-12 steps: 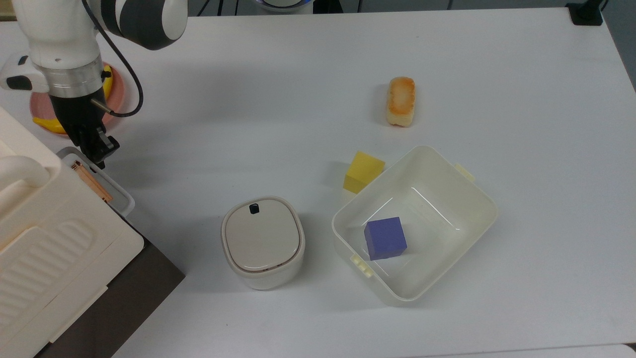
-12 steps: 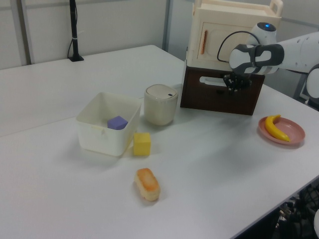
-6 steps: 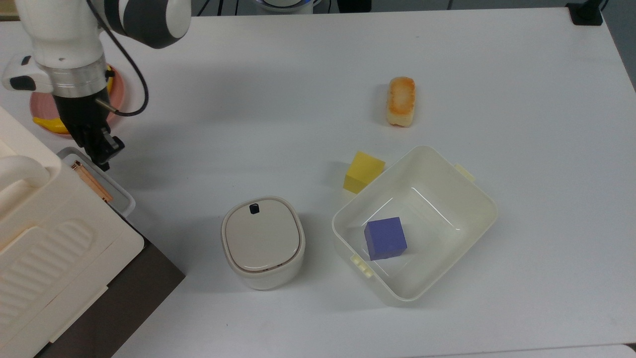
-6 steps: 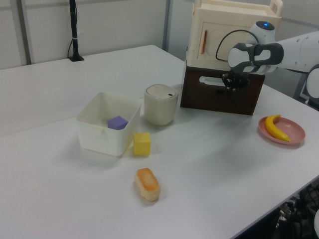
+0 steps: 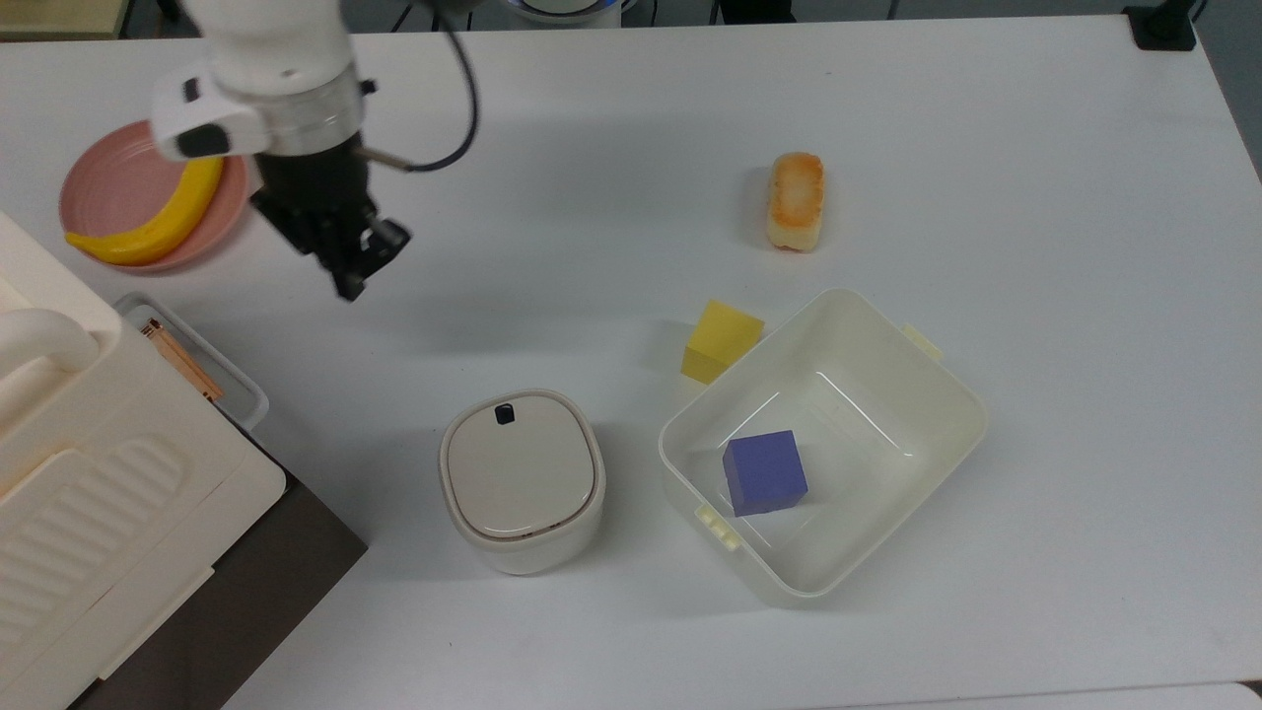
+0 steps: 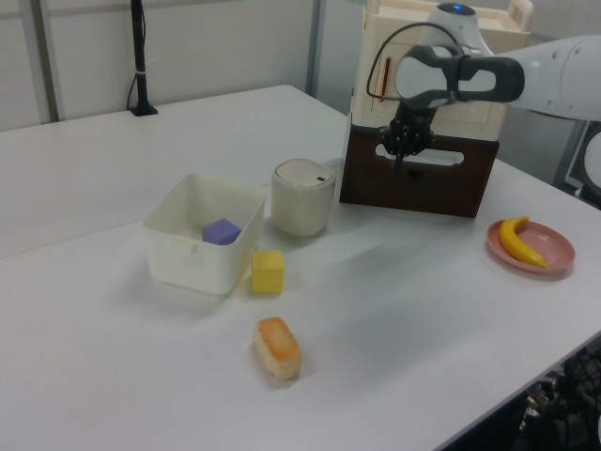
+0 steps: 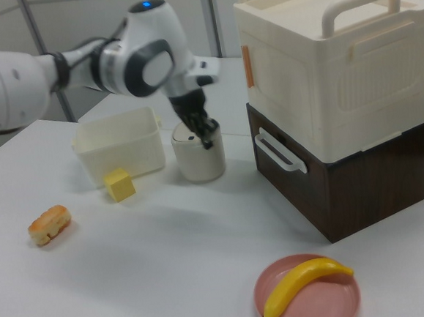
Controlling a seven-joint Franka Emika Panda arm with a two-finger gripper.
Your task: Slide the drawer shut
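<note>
Black two-finger gripper (image 5: 357, 264) on the white arm: fingers close together, nothing held, hanging above bare white table (image 5: 611, 148), apart from everything. In the right view, gripper (image 7: 207, 134) overlapping the cream lidded pot (image 7: 197, 159) behind it; actual gap impossible to judge there.

Well off toward the top view's left: drawer (image 7: 289, 156) with dark brown front and white loop handle, pushed flush into the dark brown cabinet (image 7: 361, 183), the front level with the cabinet face in the right view. In the left view, handle partly covered by the gripper (image 6: 402, 156). Stacked on the cabinet, ribbed cream plastic case (image 7: 329, 61), cut off by the top view's left edge.

No readable writing or labels anywhere.

Beyond: pink plate (image 5: 108, 192) with a yellow banana (image 5: 148, 222); cream plastic tub (image 5: 887, 394) holding a purple cube (image 5: 764, 471); yellow cube (image 5: 722, 340) just beside the tub; toasted bread roll (image 5: 795, 200).
</note>
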